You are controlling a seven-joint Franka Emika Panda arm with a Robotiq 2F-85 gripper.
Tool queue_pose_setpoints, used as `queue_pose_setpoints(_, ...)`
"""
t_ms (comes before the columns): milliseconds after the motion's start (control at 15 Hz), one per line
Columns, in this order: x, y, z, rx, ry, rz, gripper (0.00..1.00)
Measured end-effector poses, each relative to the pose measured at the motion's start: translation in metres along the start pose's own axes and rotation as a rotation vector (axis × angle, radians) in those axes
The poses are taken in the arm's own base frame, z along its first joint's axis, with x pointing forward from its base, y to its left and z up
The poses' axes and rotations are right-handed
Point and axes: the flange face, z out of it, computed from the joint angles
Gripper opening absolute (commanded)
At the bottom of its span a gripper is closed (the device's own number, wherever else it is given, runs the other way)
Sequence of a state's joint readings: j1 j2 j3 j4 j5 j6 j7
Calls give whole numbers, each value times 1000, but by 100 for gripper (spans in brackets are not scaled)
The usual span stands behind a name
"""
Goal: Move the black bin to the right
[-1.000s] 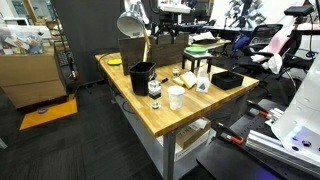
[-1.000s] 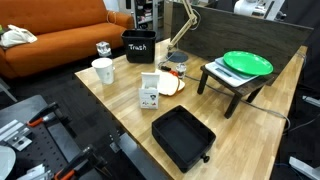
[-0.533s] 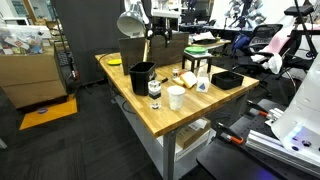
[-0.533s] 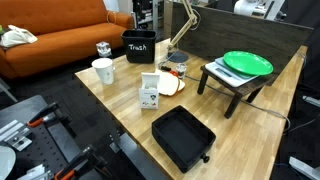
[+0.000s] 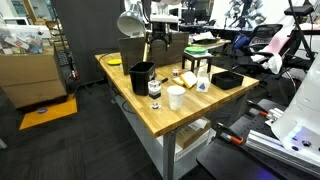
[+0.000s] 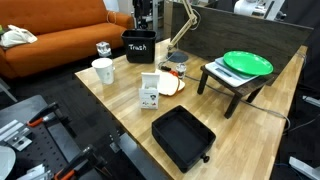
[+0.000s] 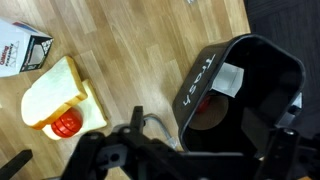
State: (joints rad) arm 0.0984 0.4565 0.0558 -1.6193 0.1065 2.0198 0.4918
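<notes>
The black bin (image 5: 142, 76) stands on the wooden table near its left edge. It carries a "Trash" label in an exterior view (image 6: 138, 46). In the wrist view the bin (image 7: 245, 100) lies right below me, open-topped, with something red and a white slip inside. My gripper (image 5: 157, 38) hangs above and behind the bin, apart from it. Its top end shows in an exterior view (image 6: 142, 14). In the wrist view the gripper (image 7: 190, 160) is open and empty, with its dark fingers spread wide either side of the bin's near wall.
A white cup (image 5: 176, 97) (image 6: 103, 70), a small carton (image 6: 150, 90) and a bread-like toy (image 7: 58, 98) sit beside the bin. A flat black tray (image 6: 183, 137), a green plate (image 6: 247, 63) on a stand and a large dark board (image 5: 135, 48) stand farther off.
My gripper has come down and a little to the left, toward the black bin. The bin and the other things have not moved.
</notes>
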Motion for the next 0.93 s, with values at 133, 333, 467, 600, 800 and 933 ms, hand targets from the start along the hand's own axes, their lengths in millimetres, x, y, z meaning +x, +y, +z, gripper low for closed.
queue_pose_setpoints(133, 7, -8, 14, 4, -12, 18, 100)
queue_pose_setpoints(333, 18, -24, 30, 21, -22, 41, 100)
queue_pose_setpoints(467, 24, -30, 41, 24, -28, 65, 100)
queue_pose_setpoints(600, 28, -33, 52, 28, -40, 87, 100)
queue_pose_setpoints(800, 33, -34, 62, 39, -55, 114, 100)
queue_pose_setpoints(933, 36, -35, 64, 46, -59, 127, 100)
